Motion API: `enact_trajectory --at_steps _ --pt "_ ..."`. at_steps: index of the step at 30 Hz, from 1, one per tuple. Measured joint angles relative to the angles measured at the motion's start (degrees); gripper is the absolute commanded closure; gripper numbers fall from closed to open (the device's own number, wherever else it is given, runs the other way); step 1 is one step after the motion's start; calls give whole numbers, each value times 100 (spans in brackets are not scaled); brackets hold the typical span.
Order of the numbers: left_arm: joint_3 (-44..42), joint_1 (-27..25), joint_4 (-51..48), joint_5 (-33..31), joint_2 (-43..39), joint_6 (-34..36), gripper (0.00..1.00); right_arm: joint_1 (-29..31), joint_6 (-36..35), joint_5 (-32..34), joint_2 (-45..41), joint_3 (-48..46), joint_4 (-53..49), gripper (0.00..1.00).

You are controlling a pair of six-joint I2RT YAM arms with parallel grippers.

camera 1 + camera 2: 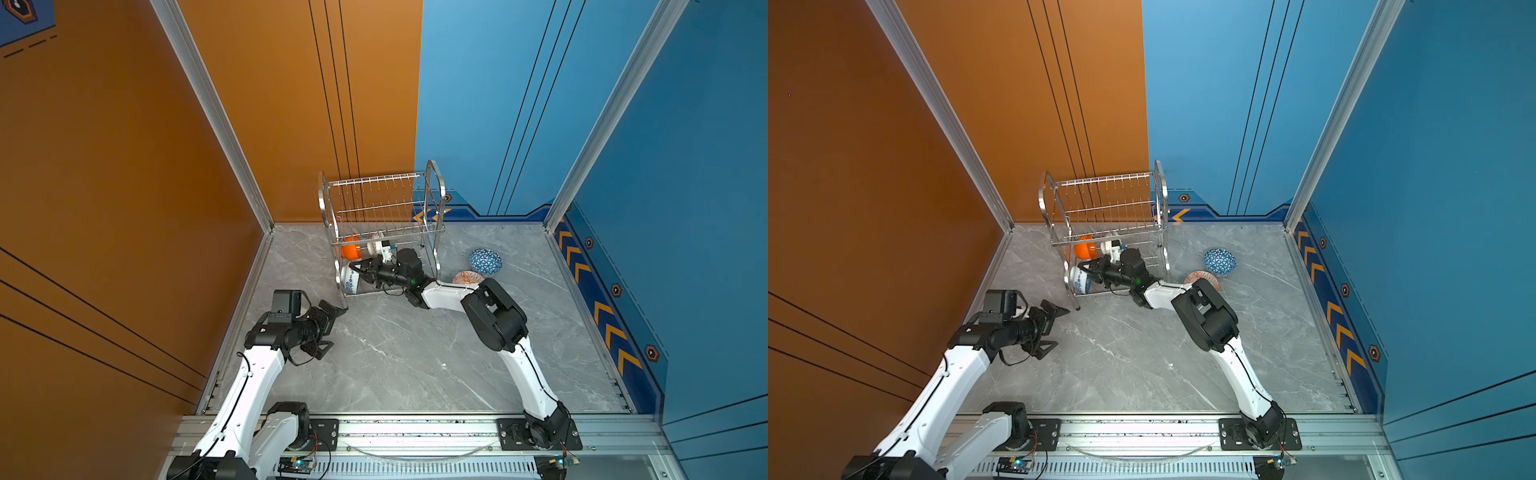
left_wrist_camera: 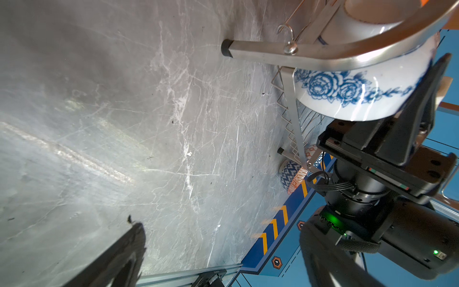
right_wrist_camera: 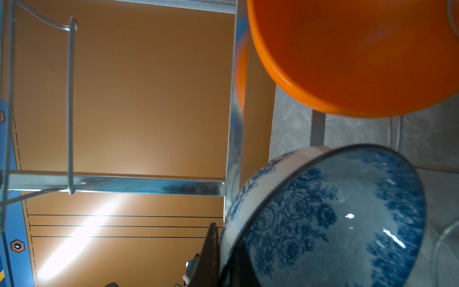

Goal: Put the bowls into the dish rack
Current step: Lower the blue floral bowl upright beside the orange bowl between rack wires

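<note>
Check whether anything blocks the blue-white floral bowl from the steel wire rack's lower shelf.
Nothing visible does. The right gripper holds the blue-white floral bowl inside the lower tier of the steel wire dish rack; the glossy orange bowl stands apart.
</note>
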Motion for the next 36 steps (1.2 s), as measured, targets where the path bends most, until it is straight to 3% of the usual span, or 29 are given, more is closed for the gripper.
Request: enact_trajectory --at_steps 23,36 --pt "39 22 -17 -4 81 63 2 -111 -1270 -522 -50 157 -568 100" --pt "39 22 -20 -4 120 66 2 -260 -1379 -688 -42 146 -791 98"
